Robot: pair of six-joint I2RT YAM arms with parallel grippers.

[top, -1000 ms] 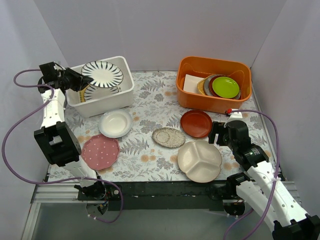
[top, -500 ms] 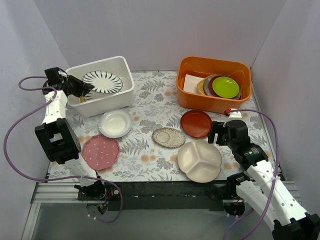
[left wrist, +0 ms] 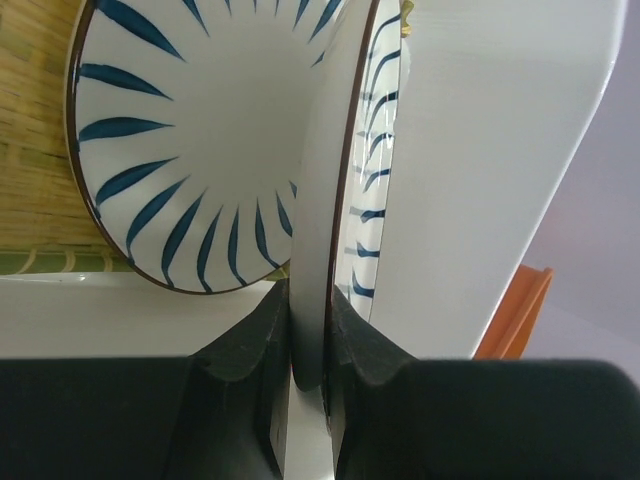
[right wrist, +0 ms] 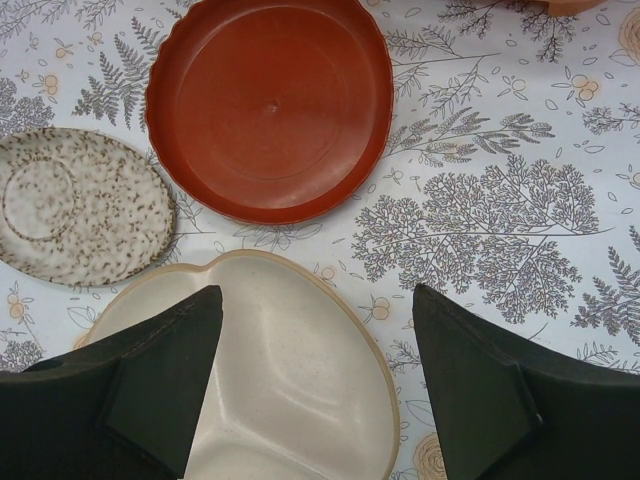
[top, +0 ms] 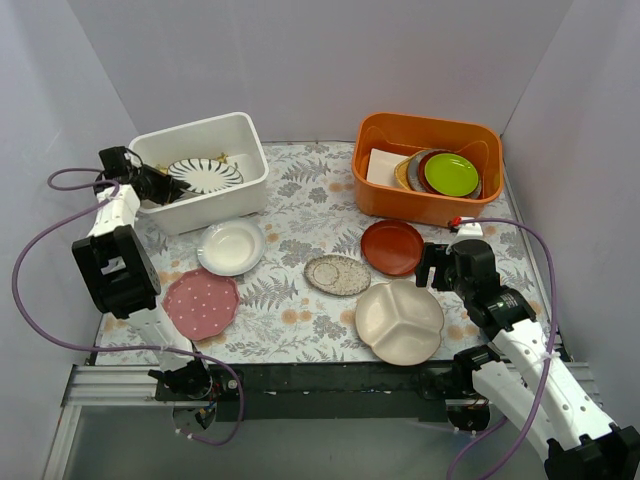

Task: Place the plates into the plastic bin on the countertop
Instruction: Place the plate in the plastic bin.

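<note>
— Where's the left gripper?

— At the left wall of the white bin, reaching in over the rim. The wrist camera shows the gripper clamped on the edge of a striped plate, with one black finger pressed to each face.

— And that plate sits where?

— Inside the bin. From above, the striped plate lies low and tilted within the bin's walls. Whether it touches the bottom I cannot tell.

— Anything else in the bin?

— The wrist view shows a second striped plate close beside the held one, and a bamboo mat behind it.

— The other plates?

— Five on the countertop, outside the bin. A small white plate lies just in front of the bin. A pink dotted plate lies farther out on that same side. A speckled plate, a red-brown plate and a cream divided plate lie well off to the bin's right and nearer the arms.

— What about the right gripper?

— Far from the bin, beside the red-brown plate. The wrist camera shows the gripper spread wide and grasping nothing, above the cream plate's rim.

— And to the bin's right?

— An orange tub stands level with the bin, with a green plate on a stack inside.
</note>
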